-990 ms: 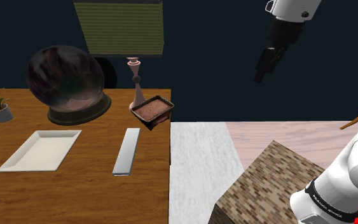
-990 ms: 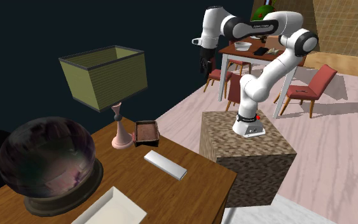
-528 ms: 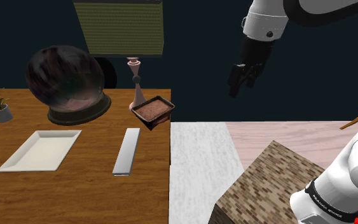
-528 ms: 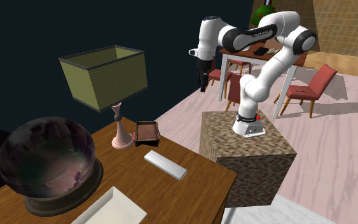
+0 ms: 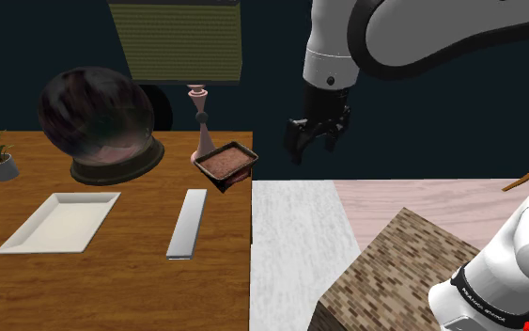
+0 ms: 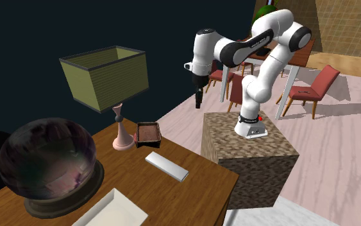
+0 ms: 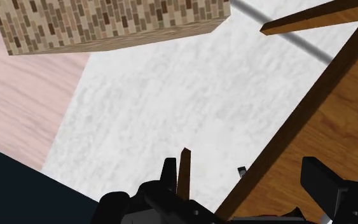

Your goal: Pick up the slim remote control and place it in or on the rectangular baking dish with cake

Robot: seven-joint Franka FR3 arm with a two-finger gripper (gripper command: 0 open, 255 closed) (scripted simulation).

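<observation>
We locate the all-black two-finger gripper [image 5: 312, 147] in the air, above the brown rectangular baking dish [image 5: 225, 162] with its dark cake filling and off to the shoulder view's right of it. The gripper is outside the edge of the brown wooden table [image 5: 102, 282], over the white speckled rug [image 5: 295, 254]. The wrist view agrees: the rug lies directly beneath the gripper [image 7: 244, 170] and the table [image 7: 339, 121] edge runs alongside it.

The slim, flat, pale grey remote control [image 5: 188, 224] lies on the table near the baking dish, on the dish's camera-facing side in the shoulder view, and does not touch it. From the gripper it lies downward and across the table edge. Its long axis runs roughly parallel to that edge, with one short end toward the dish. In the second exterior view the remote control [image 6: 167, 165] sits in front of the baking dish [image 6: 148, 133], and the gripper [image 6: 198, 101] is well above both.

Gripper state: released. In the wrist view the two fingers [image 7: 322, 183] stand apart, holding nothing and touching nothing.

We judge that the approach is in hand and the grasp has not begun. The coming move calls for travel over the table edge, descent beside the dish, and fingers set across the remote control's narrow width, so the wrist must sit square to the long axis. The flat, low body offers little side face to grip, so we expect the fingertips will have to come close to the table top.
</observation>
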